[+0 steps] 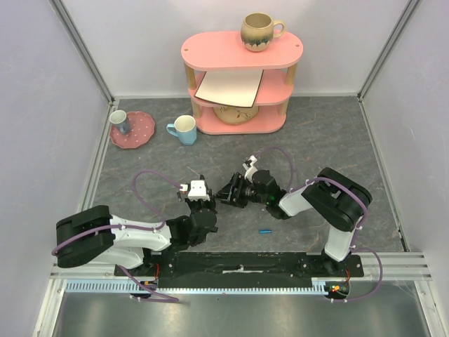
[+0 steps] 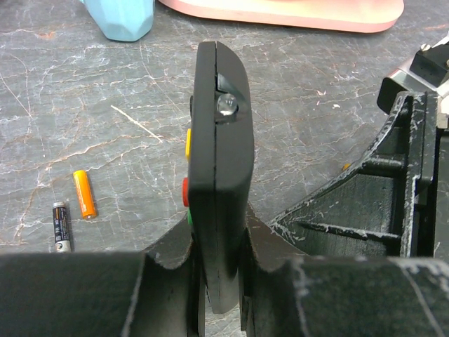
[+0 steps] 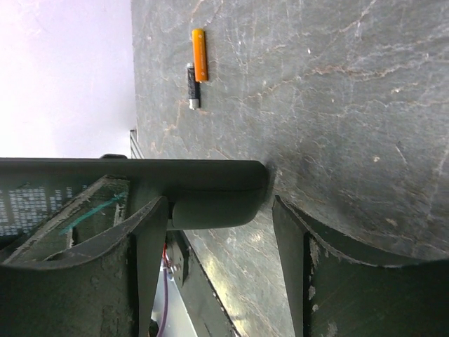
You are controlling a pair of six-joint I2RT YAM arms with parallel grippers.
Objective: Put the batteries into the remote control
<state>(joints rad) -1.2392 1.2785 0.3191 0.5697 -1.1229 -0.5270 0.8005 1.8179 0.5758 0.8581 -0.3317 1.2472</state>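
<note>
Nearest the arms' bases, a blue battery lies alone on the grey marbled tabletop, in front of the right arm and apart from everything else. Further in, the left gripper is clamped on the black remote control. It holds the remote on edge above the table, with orange, red and green buttons showing along the remote's left side. The right gripper meets it from the opposite side with its jaws apart. The remote passes behind one finger, with its rounded end reaching almost to the other. On the table to the left of the remote, an orange battery and a black battery lie close together. Beyond stand a light blue mug, a pink dotted plate bearing a grey cup, and a pink shelf topped by a brown mug.
</note>
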